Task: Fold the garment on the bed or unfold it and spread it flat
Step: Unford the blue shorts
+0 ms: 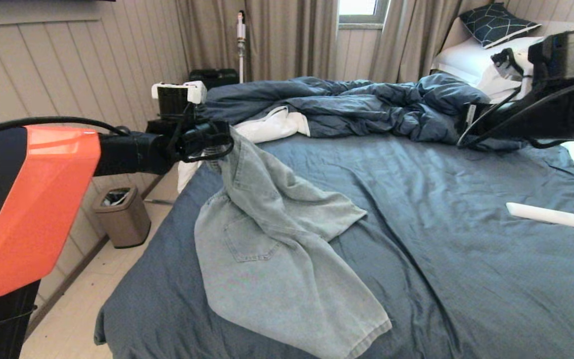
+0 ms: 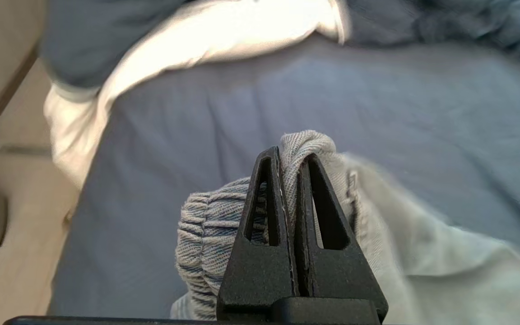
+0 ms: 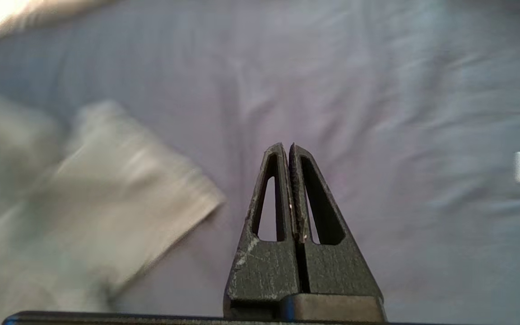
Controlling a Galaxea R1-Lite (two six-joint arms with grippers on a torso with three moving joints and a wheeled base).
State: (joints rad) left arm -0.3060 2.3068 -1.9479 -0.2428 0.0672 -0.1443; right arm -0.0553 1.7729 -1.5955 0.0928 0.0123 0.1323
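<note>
Your left tool (image 2: 289, 155) pinches the waistband of the shorts (image 1: 272, 239), soft limp denim trailing onto the bed (image 1: 466, 279) near its left edge, so take the opposite waistband corner with your right tool (image 3: 288, 151), pressed together, empty, over open sheet.

Bare sheet of the bed (image 1: 441, 259) lies open right of the garment (image 1: 277, 249); only a white remote (image 1: 543, 215) sits there. The rumpled duvet (image 1: 357, 107) blocks the far side.
</note>
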